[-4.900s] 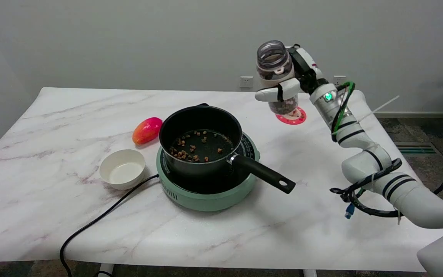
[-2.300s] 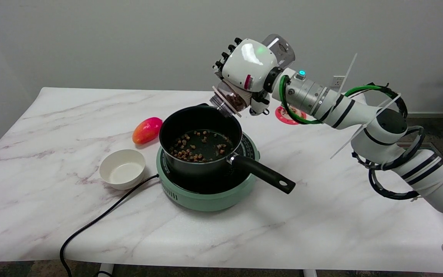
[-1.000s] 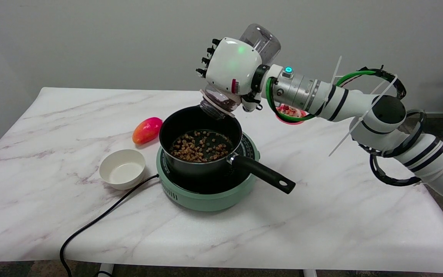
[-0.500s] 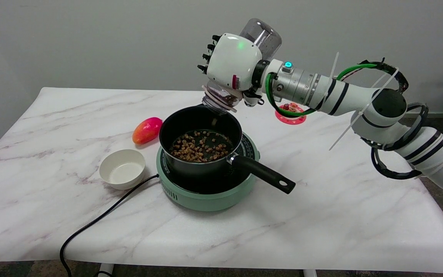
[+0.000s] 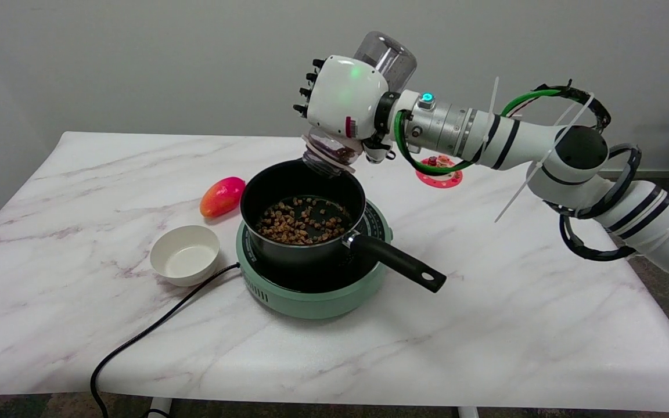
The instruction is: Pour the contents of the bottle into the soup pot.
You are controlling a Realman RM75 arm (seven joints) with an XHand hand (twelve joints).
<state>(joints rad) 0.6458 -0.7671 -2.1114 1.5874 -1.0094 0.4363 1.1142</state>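
Note:
My right hand (image 5: 343, 97) grips a clear plastic bottle (image 5: 385, 55) and holds it tipped mouth-down over the far rim of the black soup pot (image 5: 302, 191). The bottle's base points up and to the right behind the hand; its mouth, with a few brown pieces still inside, hangs just above the pot's back edge. Many small brown pieces lie on the pot's bottom. The pot stands on a green electric hob (image 5: 311, 296), its black handle (image 5: 398, 263) pointing toward the lower right. The hand's white back hides most of the bottle's body.
A white empty bowl (image 5: 185, 254) sits left of the hob, with a red-orange mango (image 5: 222, 196) behind it. A black power cord (image 5: 148, 334) runs from the hob to the table's front edge. A red coaster (image 5: 442, 177) lies behind my forearm.
The hand brought the upright bottle from above the coaster to the pot and tipped it. Pieces have fallen into the pot; the bottle is nearly drained. In the last half second the hand dipped slightly left.

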